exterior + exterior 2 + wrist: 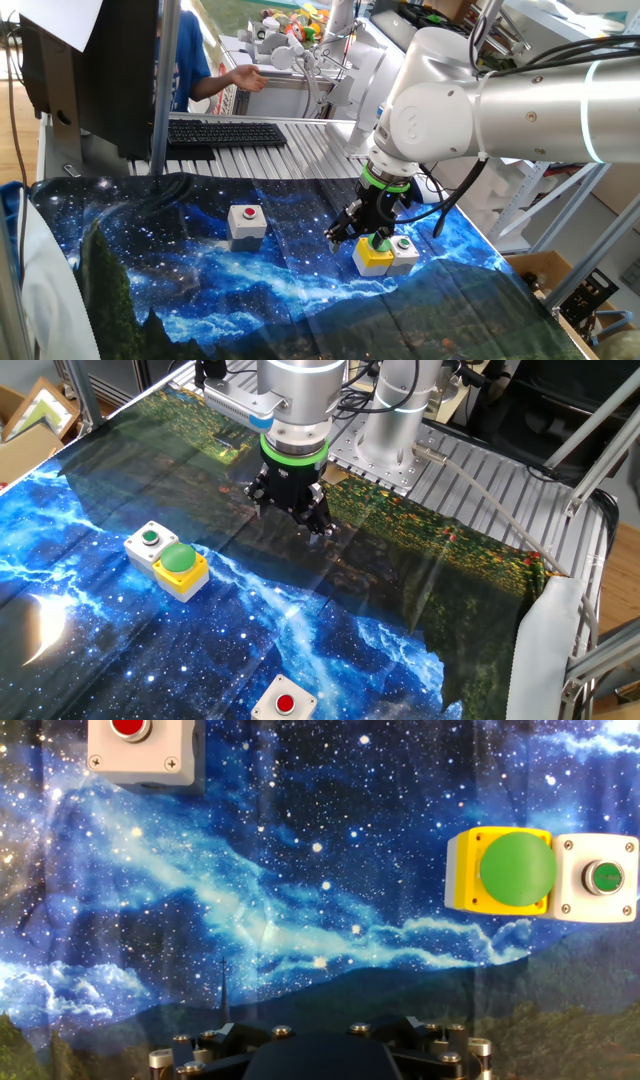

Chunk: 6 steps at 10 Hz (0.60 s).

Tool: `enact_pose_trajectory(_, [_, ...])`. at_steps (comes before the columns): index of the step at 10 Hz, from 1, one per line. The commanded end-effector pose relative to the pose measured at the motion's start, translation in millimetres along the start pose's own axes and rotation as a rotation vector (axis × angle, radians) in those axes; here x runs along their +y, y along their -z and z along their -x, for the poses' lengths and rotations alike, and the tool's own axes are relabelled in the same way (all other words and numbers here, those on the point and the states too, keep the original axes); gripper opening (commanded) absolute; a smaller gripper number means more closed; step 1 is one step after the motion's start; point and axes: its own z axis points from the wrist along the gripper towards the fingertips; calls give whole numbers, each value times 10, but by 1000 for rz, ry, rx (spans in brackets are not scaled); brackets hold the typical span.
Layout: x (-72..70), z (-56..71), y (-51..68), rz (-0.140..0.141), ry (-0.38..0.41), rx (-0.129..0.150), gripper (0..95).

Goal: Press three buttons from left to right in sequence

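While the gripper point(291, 510) hangs open, three buttons: one red point(285, 704), two green point(178, 557), one keyboard point(225, 132).

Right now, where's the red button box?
In the hand view the grey box with red button sits top left on the galaxy cloth, alone, far from the yellow box at right.

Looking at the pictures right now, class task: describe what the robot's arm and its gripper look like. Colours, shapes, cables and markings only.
The arm is made of rounded, glossy silver-white links with bulging joints and a thin pale blue-green ring round the long link. A bright green band circles the wrist above a black collar. The gripper below is black and angular, with dark fingers. Black cables loop from the wrist, and more run along the upper arm.
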Motion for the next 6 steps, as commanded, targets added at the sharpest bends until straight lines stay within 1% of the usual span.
enact_pose_trajectory(1, [1, 0, 2, -8, -242, 1, 0])
enact_pose_trajectory(6, [1, 0, 2, -7, -241, 2, 0])
